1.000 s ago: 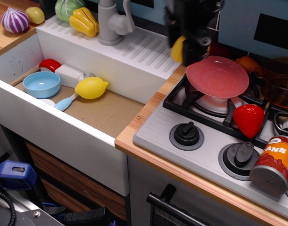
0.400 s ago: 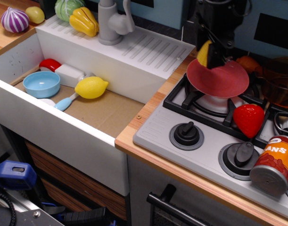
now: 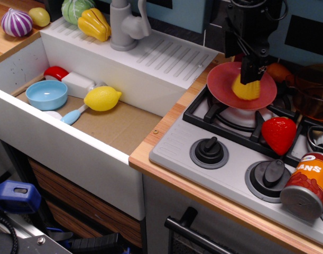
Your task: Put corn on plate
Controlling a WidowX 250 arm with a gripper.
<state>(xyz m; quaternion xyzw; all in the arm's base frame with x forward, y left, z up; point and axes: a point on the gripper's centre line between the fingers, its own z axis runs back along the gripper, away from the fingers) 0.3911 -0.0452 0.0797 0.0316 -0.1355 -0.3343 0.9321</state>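
A toy kitchen: a white sink [image 3: 98,106] on the left and a grey stove [image 3: 240,153] on the right. A pink-red plate [image 3: 219,82] sits raised on the back burner. The black end effector [image 3: 252,71] hangs straight down over the plate, opening around the yellow corn [image 3: 246,89], which rests on or just above the plate's centre. It is already being released. A strawberry [image 3: 279,135] lies nearby.

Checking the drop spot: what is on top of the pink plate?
The corn sits on the plate, with the gripper at its top. Its contact with the plate is hidden.
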